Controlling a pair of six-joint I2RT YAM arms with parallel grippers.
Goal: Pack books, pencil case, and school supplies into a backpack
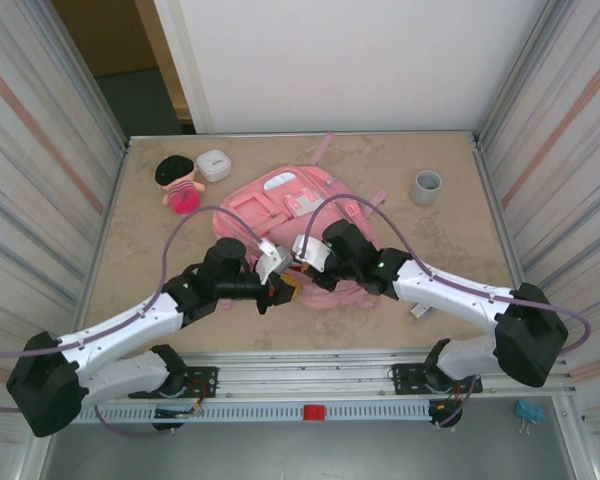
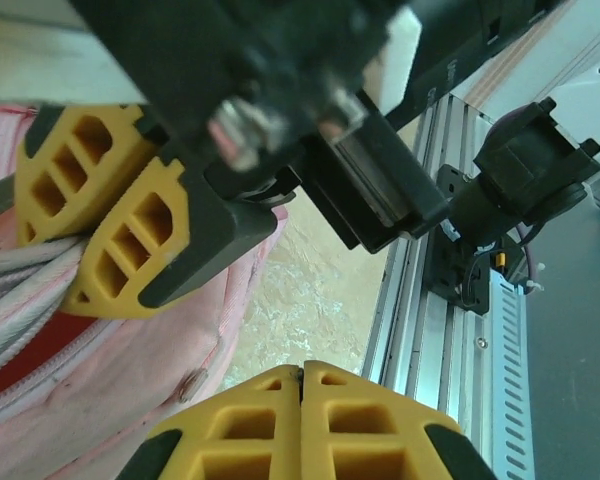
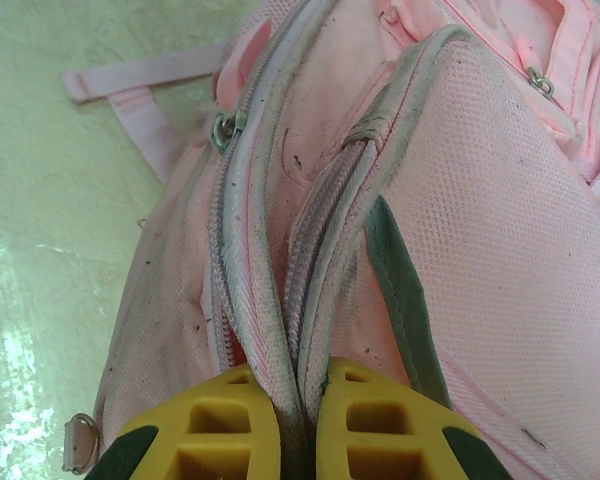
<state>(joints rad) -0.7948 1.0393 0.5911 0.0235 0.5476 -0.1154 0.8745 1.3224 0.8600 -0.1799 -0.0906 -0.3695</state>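
Observation:
The pink backpack (image 1: 300, 210) lies in the middle of the table, its top towards the far wall. My right gripper (image 3: 300, 385) is shut on the backpack's (image 3: 460, 200) near zip edge, with two layers of pale zip tape pinched between its yellow fingers (image 2: 100, 220). My left gripper (image 2: 302, 375) is shut just beside the near edge of the backpack (image 2: 110, 390), its fingertips pressed together over bare table. From above, both grippers (image 1: 280, 285) (image 1: 298, 262) meet at the bag's near end. The books, pencil case and school supplies are hidden.
A black-haired pink doll (image 1: 180, 185) and a small rounded white box (image 1: 213, 165) sit at the far left. A grey cup (image 1: 426, 186) stands at the far right. A small white item (image 1: 418, 311) lies by my right forearm. The metal rail (image 1: 310, 385) borders the near edge.

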